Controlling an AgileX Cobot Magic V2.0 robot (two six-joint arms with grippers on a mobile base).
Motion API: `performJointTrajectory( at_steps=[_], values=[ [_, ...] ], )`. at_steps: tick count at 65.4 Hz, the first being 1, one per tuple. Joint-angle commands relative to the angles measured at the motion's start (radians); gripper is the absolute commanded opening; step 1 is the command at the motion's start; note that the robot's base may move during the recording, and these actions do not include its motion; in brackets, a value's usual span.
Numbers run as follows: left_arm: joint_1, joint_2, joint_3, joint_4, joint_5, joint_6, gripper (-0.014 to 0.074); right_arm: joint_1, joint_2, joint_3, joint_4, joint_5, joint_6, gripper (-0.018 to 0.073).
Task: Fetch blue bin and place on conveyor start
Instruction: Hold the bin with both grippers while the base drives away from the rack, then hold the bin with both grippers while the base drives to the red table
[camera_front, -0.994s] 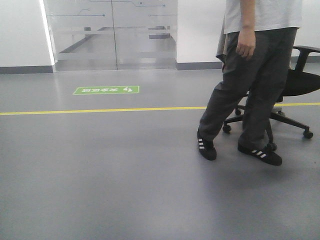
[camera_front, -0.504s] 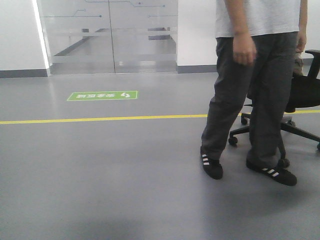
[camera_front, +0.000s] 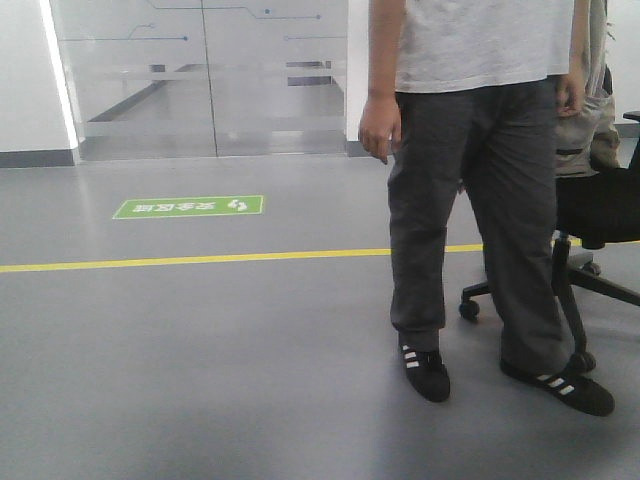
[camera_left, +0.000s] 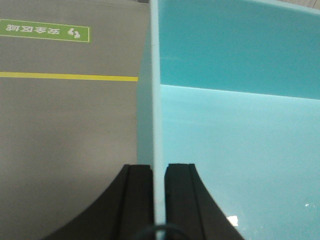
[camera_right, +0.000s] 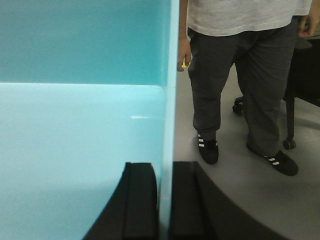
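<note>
Bin (camera_left: 235, 125) is carried above the floor (camera_front: 200, 380), a person (camera_front: 470, 150) standing at 1 o'clock, a chair (camera_front: 600, 200) behind. Left gripper (camera_left: 159, 170) is clamped on the bin's 9 o'clock wall, right gripper (camera_right: 163, 170) on its 3 o'clock wall.

A workplace hall, office or lab: smooth grey floor (camera_front: 200, 390) with a yellow line (camera_front: 200, 259) and a green floor sign (camera_front: 189, 207). Frosted glass doors (camera_front: 210, 80) stand behind, beside a wheeled office chair (camera_front: 605, 205).

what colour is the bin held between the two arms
The blue bin is plain pale turquoise, and it shows best in the right wrist view.
</note>
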Motion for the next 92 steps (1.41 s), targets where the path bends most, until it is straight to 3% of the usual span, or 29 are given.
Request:
performJointTrajectory(
  at_steps=[1,92],
  values=[
    [0.001,-0.018,-0.014,0.032,-0.053,0.005,-0.0111,-0.009,-0.016,-0.009,-0.066,-0.006,-0.009,-0.0165],
    [0.001,-0.018,-0.014,0.049,-0.053,0.005,-0.0111,-0.009,-0.016,-0.009,-0.073,-0.006,-0.009,-0.0165]
  ],
)
